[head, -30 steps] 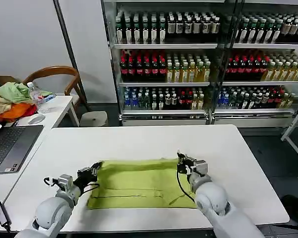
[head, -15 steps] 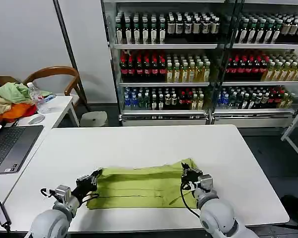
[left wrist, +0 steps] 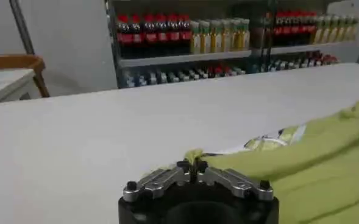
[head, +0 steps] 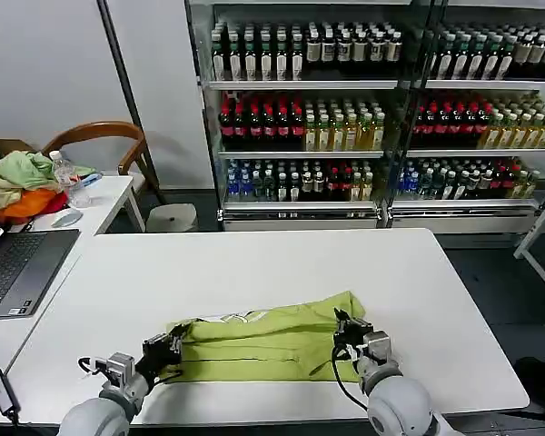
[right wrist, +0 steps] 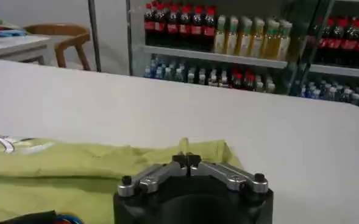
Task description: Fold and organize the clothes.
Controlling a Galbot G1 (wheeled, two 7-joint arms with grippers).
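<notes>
Both arms are cut off by the near edge of the head view. The T-shirt (head: pixel 259 341) runs past the picture's edge in both wrist views. The fabric pinched by the left gripper (left wrist: pixel 192 165) and the right gripper (right wrist: pixel 186 159) is covered at the fingertips. The label print (head: pixel 229 318) is too small to read. The laptop (head: pixel 14 268) is cropped at left.

T-shirt (head: pixel 263 343) on table (head: pixel 254 263), near its front edge. Left gripper (head: pixel 170 343) at shirt's left end, right gripper (head: pixel 346 329) at its right end. Side table (head: pixel 100 204) to left, bearing laptop (head: pixel 14 268) and garment heap (head: pixel 18 182). Chair (head: pixel 104 141) behind it. Bottle shelves (head: pixel 372 109) behind table.
</notes>
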